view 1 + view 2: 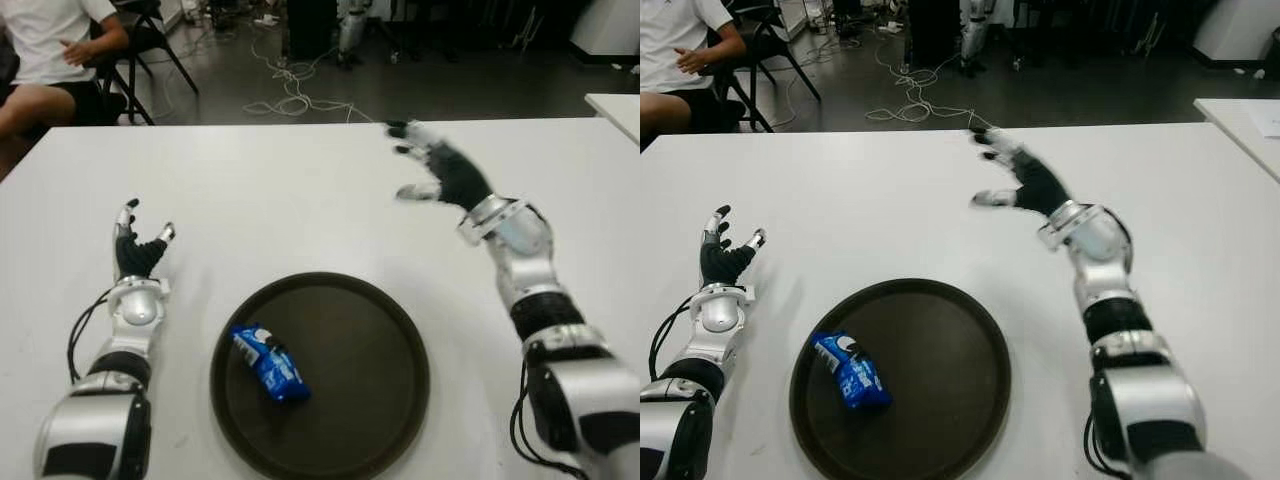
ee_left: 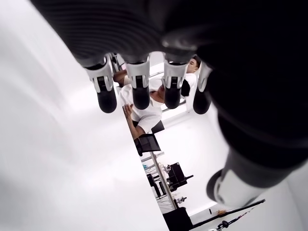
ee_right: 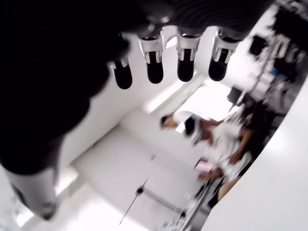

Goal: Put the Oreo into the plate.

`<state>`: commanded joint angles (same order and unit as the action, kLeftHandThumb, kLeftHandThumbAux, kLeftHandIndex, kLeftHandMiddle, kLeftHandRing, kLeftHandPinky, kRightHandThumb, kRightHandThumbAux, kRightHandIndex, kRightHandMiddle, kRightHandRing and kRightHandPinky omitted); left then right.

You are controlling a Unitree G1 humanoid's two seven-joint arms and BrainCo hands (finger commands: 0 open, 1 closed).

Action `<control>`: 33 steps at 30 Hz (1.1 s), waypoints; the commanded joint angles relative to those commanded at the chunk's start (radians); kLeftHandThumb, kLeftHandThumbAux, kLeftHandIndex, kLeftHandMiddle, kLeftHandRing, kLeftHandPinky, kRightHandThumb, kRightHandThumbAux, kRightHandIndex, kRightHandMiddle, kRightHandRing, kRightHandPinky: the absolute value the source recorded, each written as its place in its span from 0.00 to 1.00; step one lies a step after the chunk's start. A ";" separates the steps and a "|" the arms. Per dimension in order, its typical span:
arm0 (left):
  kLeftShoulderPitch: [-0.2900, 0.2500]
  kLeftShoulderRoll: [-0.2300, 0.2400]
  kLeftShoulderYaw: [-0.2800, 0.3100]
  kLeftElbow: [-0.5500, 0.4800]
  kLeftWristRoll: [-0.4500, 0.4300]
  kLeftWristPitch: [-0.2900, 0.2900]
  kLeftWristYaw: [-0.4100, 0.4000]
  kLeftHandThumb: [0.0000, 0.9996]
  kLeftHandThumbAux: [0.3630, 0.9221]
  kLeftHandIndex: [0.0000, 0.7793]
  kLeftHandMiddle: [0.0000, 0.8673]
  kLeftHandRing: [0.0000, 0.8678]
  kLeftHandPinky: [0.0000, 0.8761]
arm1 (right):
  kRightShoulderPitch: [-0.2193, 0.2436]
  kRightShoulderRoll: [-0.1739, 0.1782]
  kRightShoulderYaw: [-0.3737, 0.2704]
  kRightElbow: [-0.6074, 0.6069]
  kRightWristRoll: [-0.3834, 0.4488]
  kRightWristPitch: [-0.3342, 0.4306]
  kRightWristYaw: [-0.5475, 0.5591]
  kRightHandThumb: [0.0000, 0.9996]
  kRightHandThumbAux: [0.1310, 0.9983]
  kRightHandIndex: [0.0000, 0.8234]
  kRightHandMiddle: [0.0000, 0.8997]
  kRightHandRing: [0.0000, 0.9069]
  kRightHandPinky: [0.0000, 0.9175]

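Oreo (image 1: 268, 364) lay inside plate (image 1: 390, 400) on surface (image 1: 280, 200). Right hand (image 1: 448, 172) raised beyond plate, fingers spread, empty. Left hand (image 1: 138, 253) beside plate's left, fingers open.

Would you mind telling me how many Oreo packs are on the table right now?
1. The blue Oreo pack lies inside the dark round plate, on its left side. Neither the left hand nor the right hand holds another.

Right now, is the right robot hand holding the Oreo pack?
No, the Oreo pack lies in the plate, and the right robot hand is open above the table.
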<state>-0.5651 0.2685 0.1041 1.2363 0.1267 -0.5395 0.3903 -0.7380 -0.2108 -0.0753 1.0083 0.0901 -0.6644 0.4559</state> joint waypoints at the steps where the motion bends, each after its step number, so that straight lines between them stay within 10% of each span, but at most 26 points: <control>1: 0.001 -0.001 0.002 -0.001 -0.003 -0.001 -0.003 0.00 0.65 0.06 0.07 0.05 0.03 | -0.006 0.000 -0.004 0.012 -0.011 -0.001 -0.033 0.00 0.57 0.01 0.01 0.00 0.00; 17: 0.001 0.001 0.011 0.006 -0.010 0.011 -0.009 0.00 0.62 0.06 0.08 0.04 0.02 | -0.055 -0.032 -0.022 0.279 -0.144 0.085 -0.493 0.00 0.57 0.01 0.00 0.00 0.00; 33: -0.004 0.001 0.032 0.010 -0.036 0.003 -0.051 0.00 0.71 0.04 0.04 0.02 0.02 | -0.054 -0.033 -0.095 0.313 -0.125 0.204 -0.532 0.00 0.69 0.05 0.02 0.00 0.00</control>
<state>-0.5693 0.2690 0.1356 1.2467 0.0903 -0.5364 0.3389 -0.7917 -0.2436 -0.1701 1.3217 -0.0348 -0.4605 -0.0764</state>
